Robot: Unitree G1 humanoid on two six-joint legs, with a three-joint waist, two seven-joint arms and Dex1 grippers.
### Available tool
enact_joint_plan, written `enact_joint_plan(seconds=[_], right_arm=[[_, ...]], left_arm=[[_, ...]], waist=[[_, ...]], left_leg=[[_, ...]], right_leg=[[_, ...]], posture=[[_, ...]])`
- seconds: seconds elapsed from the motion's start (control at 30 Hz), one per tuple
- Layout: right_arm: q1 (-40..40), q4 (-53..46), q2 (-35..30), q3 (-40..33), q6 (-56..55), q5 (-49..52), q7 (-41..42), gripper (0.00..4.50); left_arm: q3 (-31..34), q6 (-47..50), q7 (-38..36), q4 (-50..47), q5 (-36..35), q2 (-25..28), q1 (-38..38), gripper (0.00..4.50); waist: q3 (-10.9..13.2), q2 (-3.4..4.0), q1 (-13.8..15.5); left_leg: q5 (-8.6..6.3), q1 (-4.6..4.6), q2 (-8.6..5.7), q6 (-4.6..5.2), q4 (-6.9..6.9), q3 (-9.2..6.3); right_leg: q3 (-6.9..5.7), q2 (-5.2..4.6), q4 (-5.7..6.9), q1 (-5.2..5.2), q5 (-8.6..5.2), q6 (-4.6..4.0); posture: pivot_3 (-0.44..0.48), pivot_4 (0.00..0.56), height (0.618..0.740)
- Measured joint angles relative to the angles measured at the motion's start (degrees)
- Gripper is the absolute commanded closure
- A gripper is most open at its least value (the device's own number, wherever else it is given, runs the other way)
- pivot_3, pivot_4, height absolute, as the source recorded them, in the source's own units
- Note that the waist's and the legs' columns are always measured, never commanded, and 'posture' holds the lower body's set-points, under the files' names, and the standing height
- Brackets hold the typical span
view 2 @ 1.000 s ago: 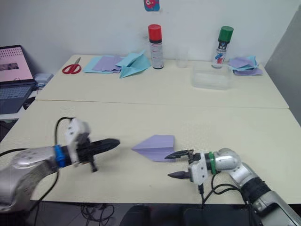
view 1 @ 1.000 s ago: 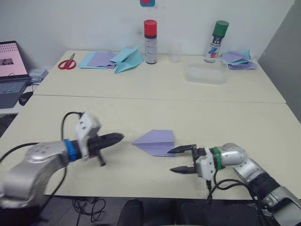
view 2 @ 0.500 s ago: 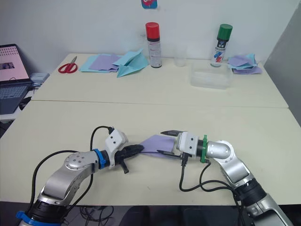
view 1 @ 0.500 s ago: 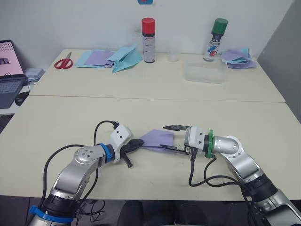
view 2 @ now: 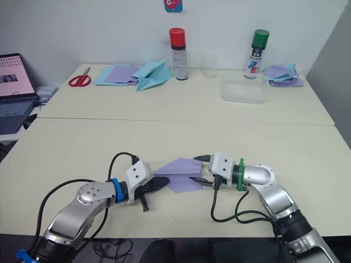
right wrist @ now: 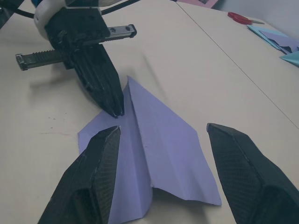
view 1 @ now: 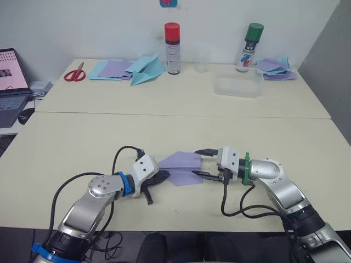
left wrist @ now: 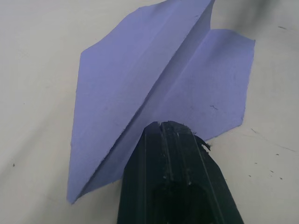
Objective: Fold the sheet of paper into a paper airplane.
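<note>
The sheet of paper (view 1: 181,166) lies flat on the near table as a lavender pointed dart with a centre crease, point toward my left. My left gripper (view 1: 165,175) is shut, and in the left wrist view its joined tips (left wrist: 163,126) rest on the paper (left wrist: 140,93) near the crease. My right gripper (view 1: 194,163) is open at the dart's wide end. One of its fingers (right wrist: 93,182) is over the paper's near wing and the other by its far edge, not closed on it.
On the far table are a light-blue paper airplane (view 1: 147,70), piles of purple and blue sheets (view 1: 112,69), red scissors (view 1: 75,72), a red-capped can (view 1: 173,48), a green-capped can (view 1: 252,46), a clear box (view 1: 238,86) and more sheets (view 1: 277,68). A laptop (view 1: 10,82) sits far left.
Both grippers have moved in to the paper from either side. My left gripper's tips now rest on it, and the open right gripper is now at its wide end.
</note>
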Motion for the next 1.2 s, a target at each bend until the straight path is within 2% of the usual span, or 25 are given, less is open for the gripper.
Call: enact_joint_plan(seconds=[0.17, 0.27, 0.4, 0.5, 0.7, 0.83, 1.2], right_arm=[[-0.5, 0.0, 1.3, 0.0, 2.2, 0.6, 1.4, 1.44], [-1.5, 0.0, 5.0, -0.3, 7.2, 2.9, 0.8, 2.0], [-6.2, 1.6, 9.8, -1.6, 11.9, 4.0, -2.5, 3.46], [-8.6, 4.1, 10.7, -1.0, 13.5, 2.2, -3.4, 4.46], [-8.0, 7.0, 10.4, 4.9, 15.0, -2.5, -1.3, 4.46], [-6.5, 6.9, 9.2, 5.7, 14.9, -3.8, 0.0, 4.46], [-6.0, 6.4, 9.6, 6.6, 12.9, -6.7, 0.7, 4.46]], left_arm=[[1.7, 1.3, -0.2, 0.0, -1.9, -1.0, 0.9, 4.5], [3.6, 4.9, -2.1, -2.1, -6.0, -0.4, 2.6, 4.5], [5.0, 6.9, -3.2, -2.6, -7.3, 1.7, 2.8, 4.5], [5.5, 7.1, -3.5, -2.5, -7.3, 2.1, 3.0, 4.5], [10.0, 10.1, -3.7, -3.6, -11.0, 2.3, 2.8, 4.5], [12.7, 10.8, -3.5, -3.9, -12.0, 3.1, 2.4, 4.5], [12.8, 11.6, -1.1, -4.8, -12.5, 1.7, 2.5, 4.5]], waist=[[0.0, 0.01, 0.0], [0.0, 0.02, -0.3], [0.0, 0.02, -0.3], [0.0, 0.02, -0.2], [0.0, 0.02, -0.1], [0.0, 0.01, -0.2], [0.0, 0.01, -0.2]], left_leg=[[0.0, 0.14, 0.01, 0.0, 0.0, 0.0], [0.0, 0.13, 0.05, 0.0, -0.02, -0.01], [0.0, 0.06, 0.08, 0.0, -0.02, -0.06], [0.0, -0.02, 0.05, 0.0, -0.02, -0.04], [0.0, -0.45, 0.02, 0.0, 0.0, 0.01], [0.0, -0.43, 0.04, 0.0, -0.02, 0.0], [0.0, -0.41, 0.05, 0.0, -0.01, 0.01]], right_leg=[[0.0, 0.0, -0.01, 0.15, -0.02, 0.03], [-0.01, 0.02, 0.01, 0.1, -0.02, 0.02], [-0.04, 0.07, 0.06, 0.0, -0.01, 0.01], [-0.04, 0.05, 0.0, -0.02, 0.02, -0.06], [0.0, 0.02, 0.06, -0.53, 0.11, -0.19], [-0.01, 0.04, 0.08, -0.54, 0.09, -0.17], [0.0, 0.06, 0.11, -0.54, 0.09, -0.15]], posture=[[0.0, 0.15, 0.74], [0.0, 0.15, 0.74], [0.0, 0.15, 0.74], [0.0, 0.15, 0.74], [0.0, 0.15, 0.74], [0.0, 0.15, 0.74], [0.0, 0.15, 0.74]])
